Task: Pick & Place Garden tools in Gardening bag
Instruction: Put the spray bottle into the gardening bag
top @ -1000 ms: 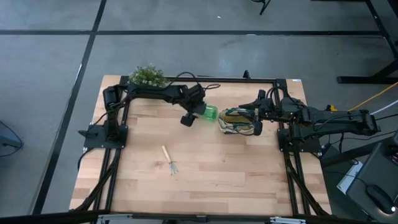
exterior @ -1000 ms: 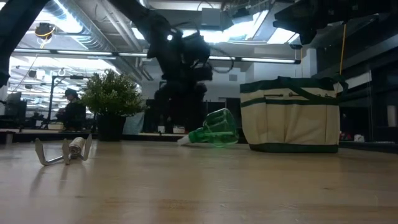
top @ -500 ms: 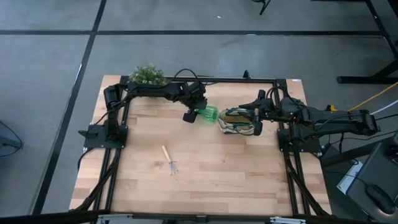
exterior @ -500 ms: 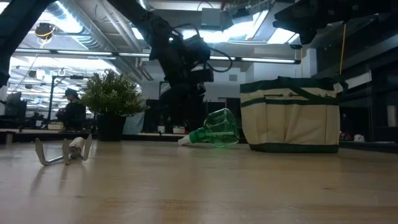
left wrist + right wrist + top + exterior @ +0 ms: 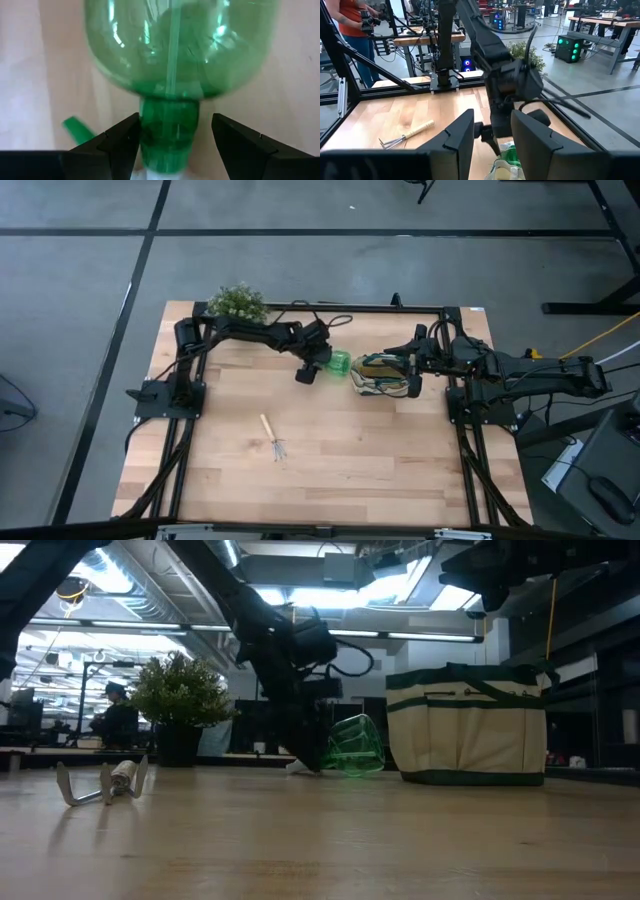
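A bright green plastic spray bottle point(image 5: 338, 362) lies on its side on the table just left of the gardening bag point(image 5: 380, 375), a beige tote with dark green trim. My left gripper point(image 5: 175, 132) is open and slants down over the bottle, one finger on each side of its neck point(image 5: 170, 125). My right gripper point(image 5: 492, 135) hangs open above the bag's right rim, nothing between its fingers. A wood-handled mini rake point(image 5: 272, 437) lies flat near the table's middle. My left gripper has its open fingers on either side of the bottle's neck point(image 5: 170, 125), slanting down from the table's left and far side, across the neck. One finger point(image 5: 127, 135) stands right against the neck; whether it touches, I cannot tell. The bottle lies on the table.
A bushy potted plant point(image 5: 238, 302) stands at the far left corner. The black frame rails point(image 5: 400, 308) run along the table's far and side edges. Bare wood lies between the rake and the near edge. A person point(image 5: 350, 20) stands in the room beyond.
My left gripper has come down toward the table and toward the green bottle, tipping steeper, and its fingers now stand around the bottle's neck. Its jaws have stayed open.
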